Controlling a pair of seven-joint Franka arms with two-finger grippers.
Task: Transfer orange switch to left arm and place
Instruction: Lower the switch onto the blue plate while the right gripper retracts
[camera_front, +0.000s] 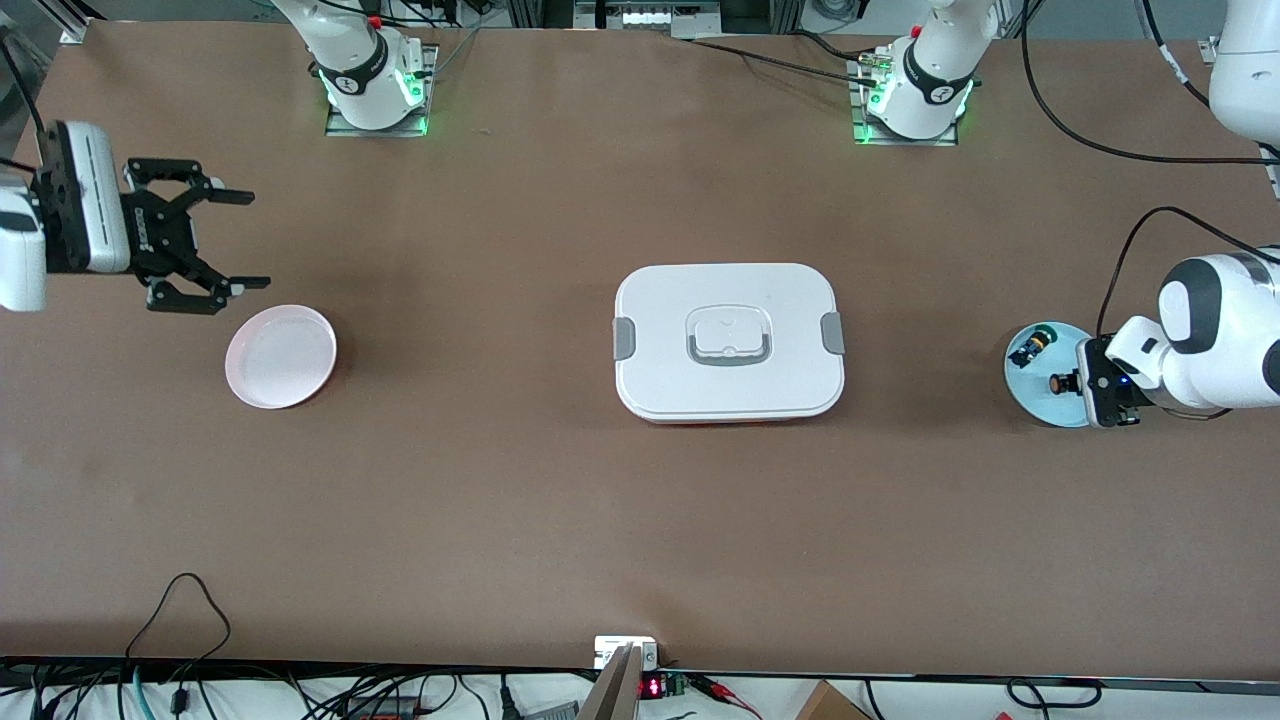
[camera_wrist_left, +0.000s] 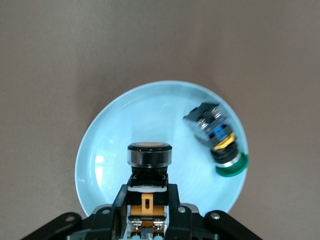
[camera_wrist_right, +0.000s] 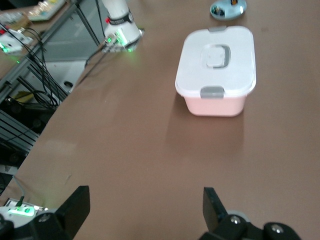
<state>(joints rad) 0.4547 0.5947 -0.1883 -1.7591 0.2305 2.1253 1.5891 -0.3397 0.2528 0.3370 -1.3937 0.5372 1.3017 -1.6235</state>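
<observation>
Right then, the orange switch (camera_wrist_left: 149, 159) was held over the pale blue plate (camera_wrist_left: 150, 107) at the left arm's end of the table, and from my console I saw the left gripper (camera_wrist_left: 148, 197) clamped on its black body, the round cap pointing away from the wrist. In the left wrist view the fingers (camera_wrist_left: 120, 200) pressed against both sides of the part, so I read that as a firm grasp, with the switch low over the plate; I could not tell whether it was touching the surface. A second switch with a green cap (camera_wrist_left: 219, 141) lay tilted on the same plate, apart from the held one and closer to the rim.

From the front view, the blue plate (camera_front: 1025, 385) sat well apart from the box (camera_front: 728, 342), which stood in the middle of the table with its lid on and its grey clips at either end. I could see the left gripper (camera_front: 1075, 383) down at the plate's edge, the left arm (camera_front: 1205, 330) coming in from that end.

At the right arm's end a pink plate (camera_front: 281, 356) rested on the table. The right gripper (camera_front: 232, 240) hung in the air well above and beside that plate, fingers (camera_front: 225, 195) spread wide and holding nothing, as the right wrist view confirmed. That arm was moving.
</observation>
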